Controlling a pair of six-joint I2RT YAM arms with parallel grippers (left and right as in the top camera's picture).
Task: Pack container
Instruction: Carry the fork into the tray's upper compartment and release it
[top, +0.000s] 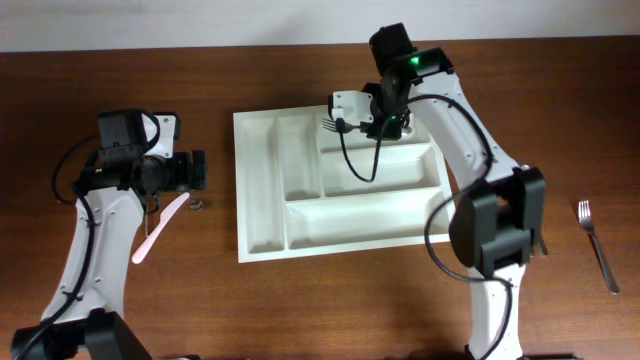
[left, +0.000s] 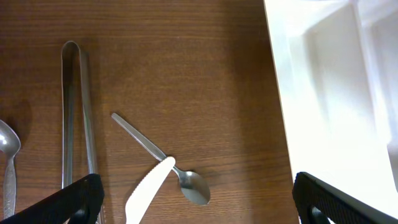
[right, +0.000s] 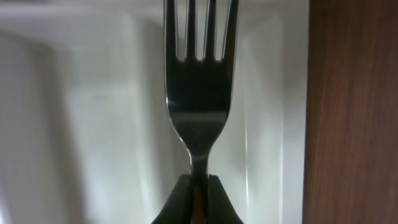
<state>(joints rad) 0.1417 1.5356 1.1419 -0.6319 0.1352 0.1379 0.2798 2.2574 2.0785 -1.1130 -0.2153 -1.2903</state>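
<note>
Pinching a fork (right: 198, 106) by its handle, the right hand (top: 347, 123) hovers over the white container (top: 262, 190) lying in the middle of the bench (top: 100, 70), while the left hand (top: 197, 170) hangs spread above a spoon (left: 186, 180) near it.

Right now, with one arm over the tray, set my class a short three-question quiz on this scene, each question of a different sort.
1. True or false: the right gripper is shut on a fork.
2. What crosses the spoon handle in the left wrist view? A) the white knife B) a fork C) the tray
3. Fill in: the second fork lies on the table, ___ the tray.

Key: 1 true; 2 A; 3 outside.
</note>
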